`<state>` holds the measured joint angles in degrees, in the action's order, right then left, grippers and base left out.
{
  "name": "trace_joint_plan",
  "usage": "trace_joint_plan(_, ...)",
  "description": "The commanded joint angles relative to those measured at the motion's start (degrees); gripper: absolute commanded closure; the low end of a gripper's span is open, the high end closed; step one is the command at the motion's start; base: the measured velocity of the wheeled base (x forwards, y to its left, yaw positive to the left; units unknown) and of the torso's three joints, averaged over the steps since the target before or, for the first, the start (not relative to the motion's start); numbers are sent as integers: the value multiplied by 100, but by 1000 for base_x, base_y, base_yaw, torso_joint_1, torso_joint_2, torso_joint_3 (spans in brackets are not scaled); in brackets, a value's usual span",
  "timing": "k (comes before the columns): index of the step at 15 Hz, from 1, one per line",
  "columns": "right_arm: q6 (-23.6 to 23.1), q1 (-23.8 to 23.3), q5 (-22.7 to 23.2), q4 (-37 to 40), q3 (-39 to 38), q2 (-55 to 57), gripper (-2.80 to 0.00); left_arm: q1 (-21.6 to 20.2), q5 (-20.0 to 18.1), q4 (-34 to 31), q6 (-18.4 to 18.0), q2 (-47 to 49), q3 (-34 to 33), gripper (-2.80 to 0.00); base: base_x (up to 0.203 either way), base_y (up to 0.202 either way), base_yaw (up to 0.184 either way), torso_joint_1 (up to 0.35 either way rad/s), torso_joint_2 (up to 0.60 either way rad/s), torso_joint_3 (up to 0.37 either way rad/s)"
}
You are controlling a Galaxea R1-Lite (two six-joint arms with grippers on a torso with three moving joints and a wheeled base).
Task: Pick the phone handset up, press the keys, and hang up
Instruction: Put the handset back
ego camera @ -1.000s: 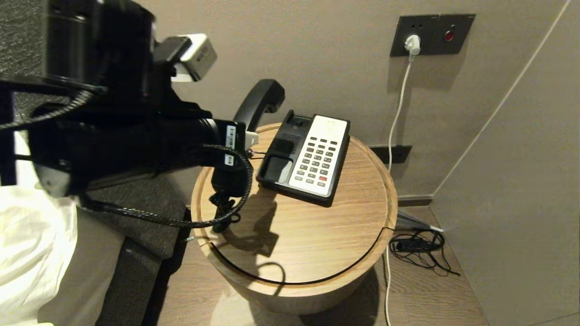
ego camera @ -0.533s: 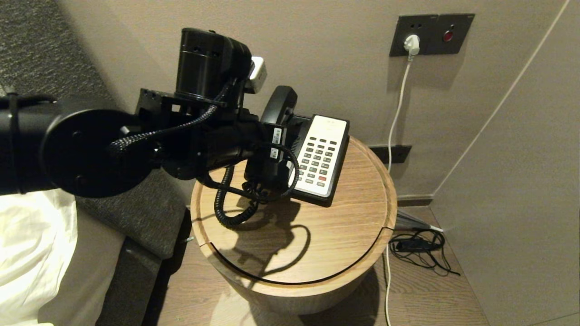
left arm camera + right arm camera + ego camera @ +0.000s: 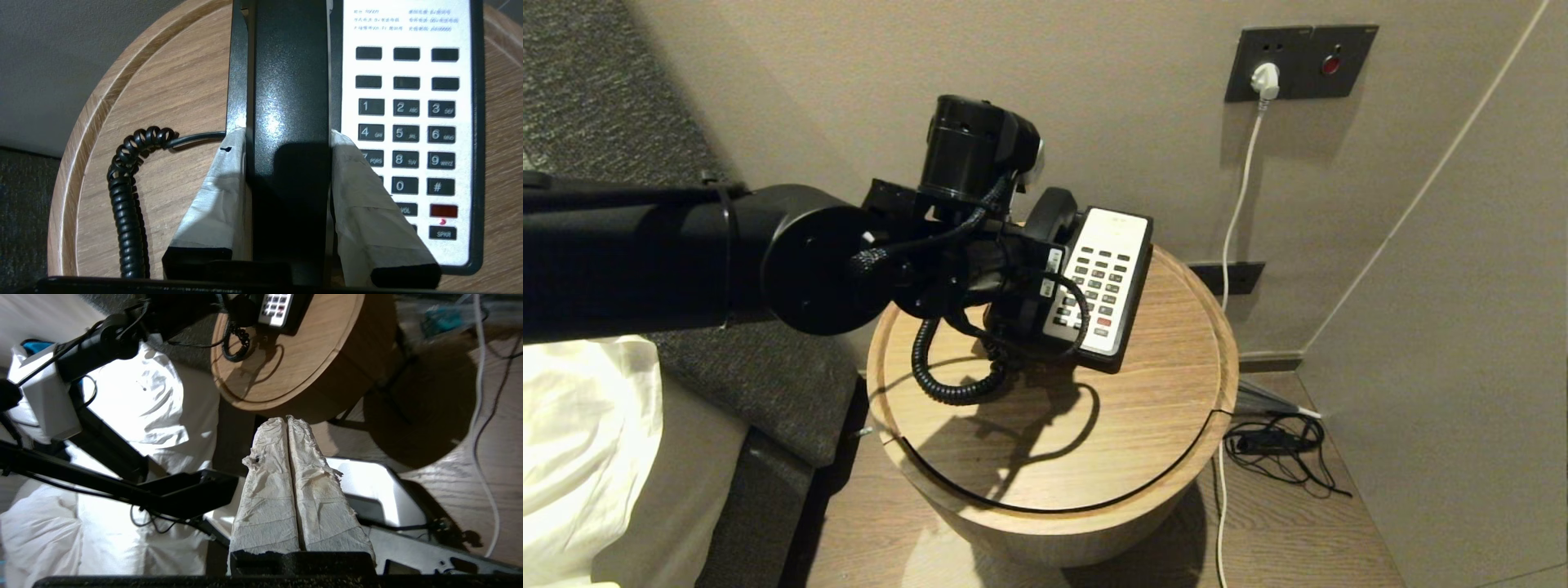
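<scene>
Standing against a beige wall [image 3: 1111, 98] beside white bedding [image 3: 580, 441], a round, wood-grained table [image 3: 1094, 425] is being used as the phone base's [image 3: 1104, 282] rest; the smooth black handset [image 3: 290, 102] is being clamped by the left gripper's [image 3: 288, 196] tape-wrapped fingers [image 3: 216, 204] over the cradle, its coiled cord [image 3: 128, 212] lying alongside; the right gripper [image 3: 288, 420], pressed closed and empty, is being held well apart.

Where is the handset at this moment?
In the left wrist view the handset is clamped in the left gripper, lying along the cradle side of the phone base, beside the keypad, on the round wooden table.
</scene>
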<state>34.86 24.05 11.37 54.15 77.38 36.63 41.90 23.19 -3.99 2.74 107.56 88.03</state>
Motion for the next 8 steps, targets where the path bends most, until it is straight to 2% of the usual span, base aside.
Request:
trace_joint_plan(1,91,3,73,-1,-111,11,0,-15,10,-22,-16,63,4,0,0,0,0,0,0,0)
trace_joint_plan(5,152,3,207,-1,-324,-24,0,-60,1,-10,-67,109,33,0,0,0,0,0,0,0)
trace_joint_plan(8,153,3,292,-6,-423,-42,0,-68,1,-37,-45,275,439,0,0,0,0,0,0,0)
